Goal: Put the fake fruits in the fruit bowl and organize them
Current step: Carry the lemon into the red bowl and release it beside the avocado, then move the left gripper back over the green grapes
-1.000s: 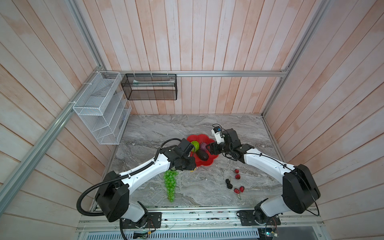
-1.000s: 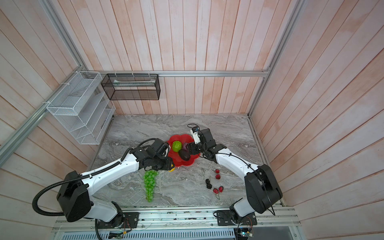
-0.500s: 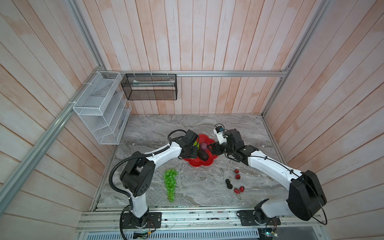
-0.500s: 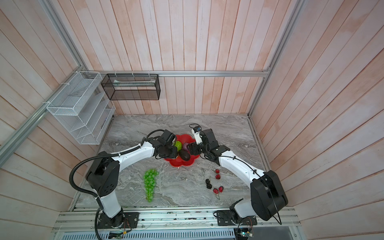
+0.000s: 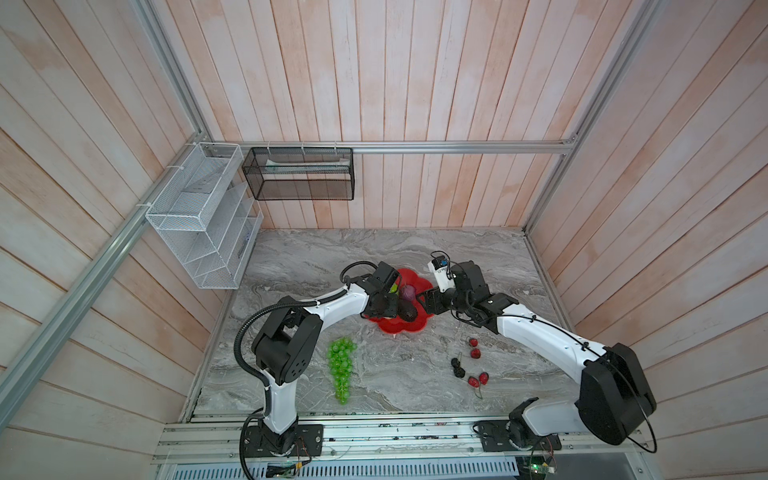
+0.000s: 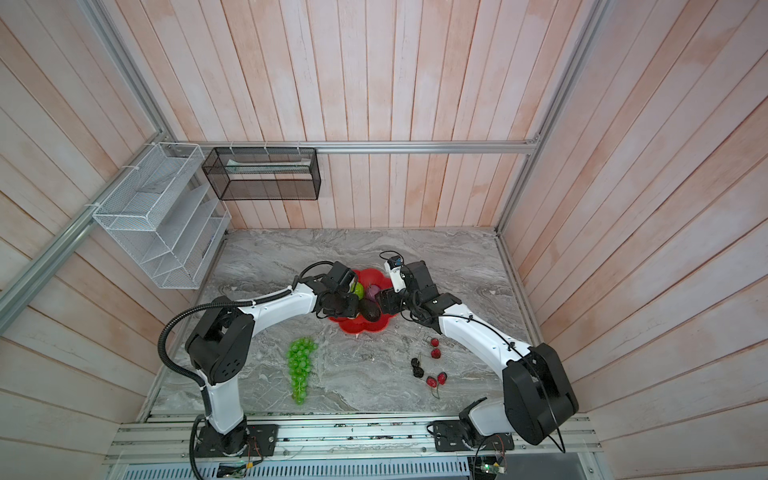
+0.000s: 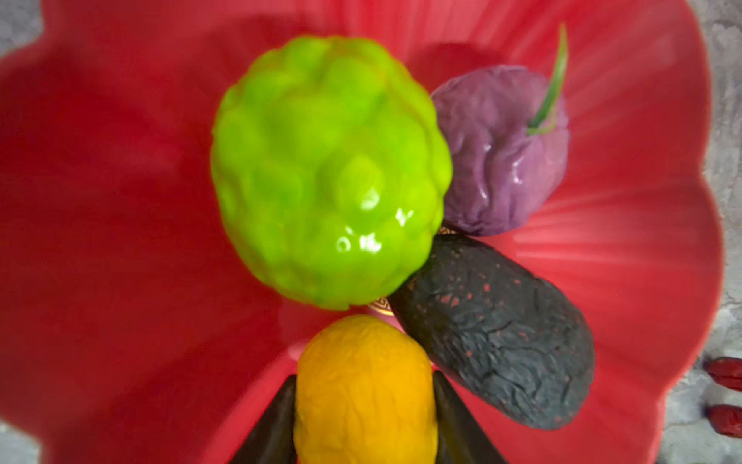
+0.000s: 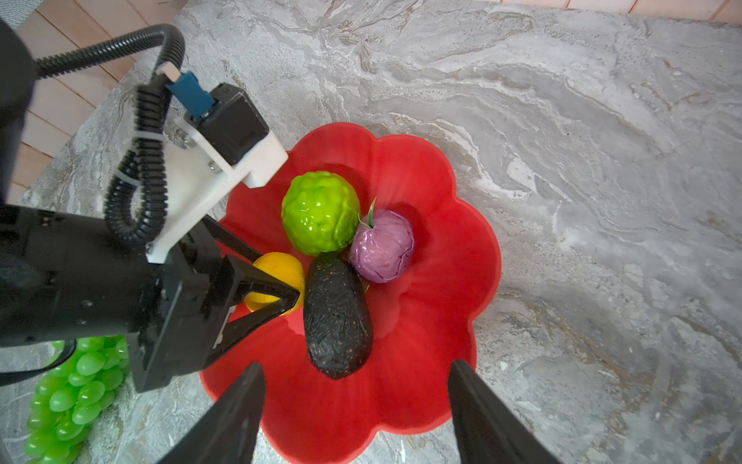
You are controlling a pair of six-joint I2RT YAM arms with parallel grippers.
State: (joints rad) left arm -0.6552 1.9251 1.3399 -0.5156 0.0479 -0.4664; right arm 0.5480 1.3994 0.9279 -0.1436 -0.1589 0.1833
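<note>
The red scalloped fruit bowl holds a bumpy lime-green ball, a purple ball and a dark avocado. My left gripper is shut on the yellow lemon, low over the bowl beside the avocado. My right gripper hangs open over the bowl's rim by the avocado's end, holding nothing. The green grape bunch lies on the table left of the bowl. Red berries and black berries lie to its right.
A white wire basket hangs on the left wall and a black mesh basket on the back wall. Both arms meet over the bowl, the left arm's elbow standing close to the grapes.
The left arm has swung its elbow forward and carried the lemon from the bowl's left edge further in over the bowl. The right gripper has barely moved.
</note>
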